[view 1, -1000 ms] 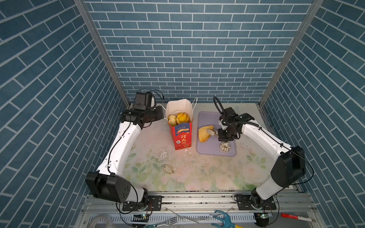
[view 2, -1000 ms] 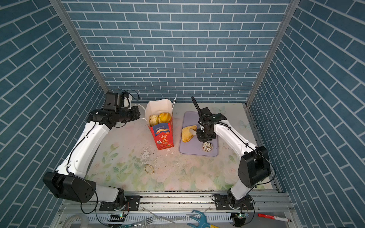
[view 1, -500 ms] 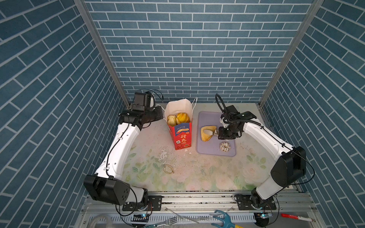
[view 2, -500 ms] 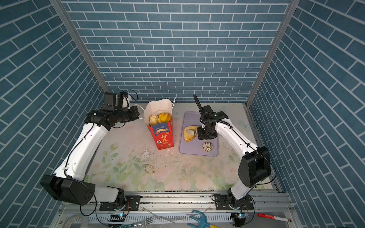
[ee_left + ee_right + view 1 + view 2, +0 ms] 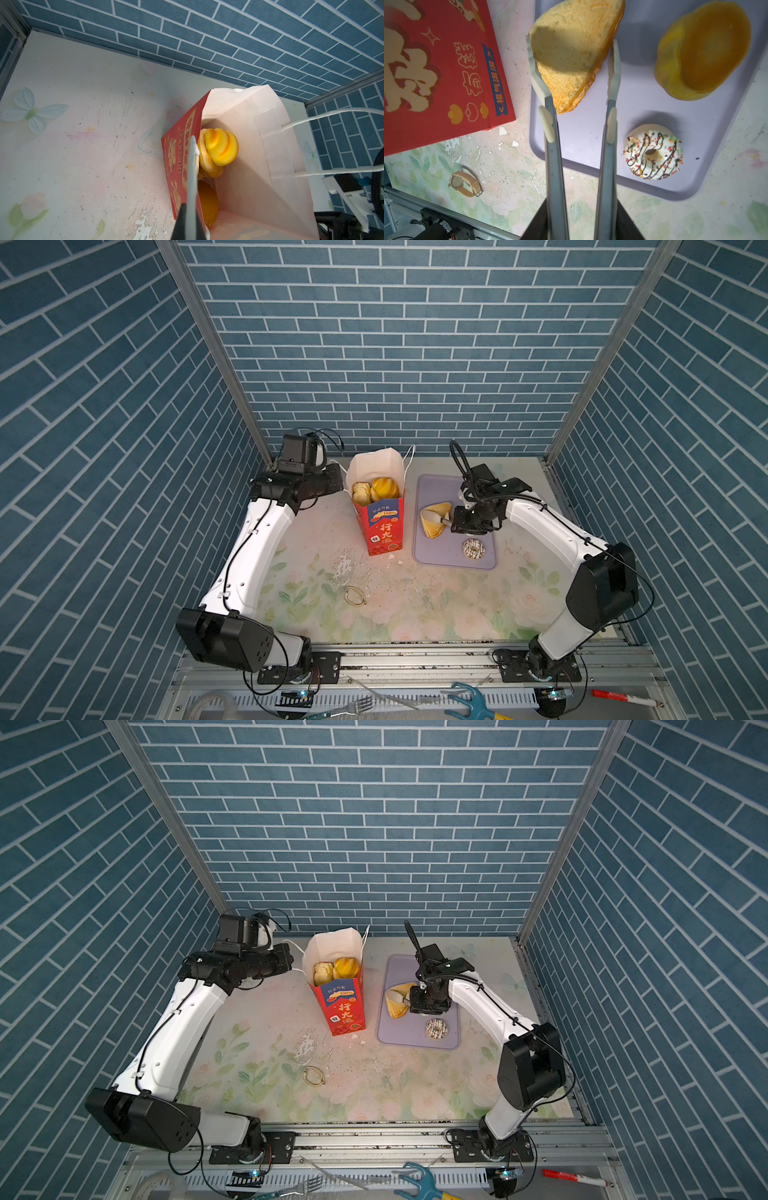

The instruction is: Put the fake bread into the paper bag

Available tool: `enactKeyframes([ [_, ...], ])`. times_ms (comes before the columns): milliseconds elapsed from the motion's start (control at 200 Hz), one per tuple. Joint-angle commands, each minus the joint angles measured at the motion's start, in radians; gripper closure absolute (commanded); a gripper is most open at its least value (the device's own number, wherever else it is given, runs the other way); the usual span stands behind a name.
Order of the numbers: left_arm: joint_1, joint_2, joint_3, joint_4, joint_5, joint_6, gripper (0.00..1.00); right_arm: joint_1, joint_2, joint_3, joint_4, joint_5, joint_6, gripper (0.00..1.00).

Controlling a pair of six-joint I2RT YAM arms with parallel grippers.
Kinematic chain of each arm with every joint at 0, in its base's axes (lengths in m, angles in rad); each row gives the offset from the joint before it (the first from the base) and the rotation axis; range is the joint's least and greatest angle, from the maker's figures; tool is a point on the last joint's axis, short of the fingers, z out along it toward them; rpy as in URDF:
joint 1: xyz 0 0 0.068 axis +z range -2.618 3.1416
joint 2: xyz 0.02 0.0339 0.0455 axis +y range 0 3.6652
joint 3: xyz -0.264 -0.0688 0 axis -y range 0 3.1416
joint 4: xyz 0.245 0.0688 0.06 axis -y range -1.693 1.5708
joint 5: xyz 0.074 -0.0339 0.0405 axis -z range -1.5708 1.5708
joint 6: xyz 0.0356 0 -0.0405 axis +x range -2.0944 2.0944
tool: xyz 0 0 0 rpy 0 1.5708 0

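Observation:
The red paper bag (image 5: 384, 531) stands upright and open, with a swirled bun (image 5: 384, 488) and a pale roll (image 5: 360, 492) of fake bread inside. My left gripper (image 5: 340, 485) is shut on the bag's rim (image 5: 198, 124), and in the left wrist view its fingers (image 5: 192, 166) lie along that rim. My right gripper (image 5: 571, 39) is open around a wedge-shaped pastry (image 5: 571, 62) on the lilac tray (image 5: 436, 558). On the tray lie a white drizzled doughnut (image 5: 653, 154) and a round orange bun (image 5: 702, 52). In both top views the right gripper hides that bun.
A tan wristwatch (image 5: 354, 596) lies on the floral mat in front of the bag, among white crumbs (image 5: 344, 562). The blue brick walls close in the back and sides. Tools lie on the metal rail (image 5: 469, 701) at the front.
My right gripper's jaws have spread and now stand open around the wedge pastry, which still lies about flat. The gripper shifted slightly toward the left. The left arm and bag have stayed put.

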Motion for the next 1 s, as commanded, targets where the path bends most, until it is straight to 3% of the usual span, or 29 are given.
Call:
enactKeyframes([
  [0,0.003,0.007,0.003,-0.012,-0.009,0.016,1.00,0.005,0.023,-0.009,0.052,-0.020,0.035,0.61],
  [205,0.006,0.006,0.000,-0.013,-0.011,0.015,1.00,0.005,0.013,-0.038,0.056,-0.003,0.017,0.77],
  [410,0.005,0.003,-0.001,-0.009,-0.007,0.013,1.00,0.004,-0.052,-0.033,0.024,0.051,-0.019,0.85],
  [995,0.005,-0.021,-0.019,0.001,0.003,-0.001,1.00,0.003,-0.231,-0.065,-0.053,0.083,-0.066,0.92],
])
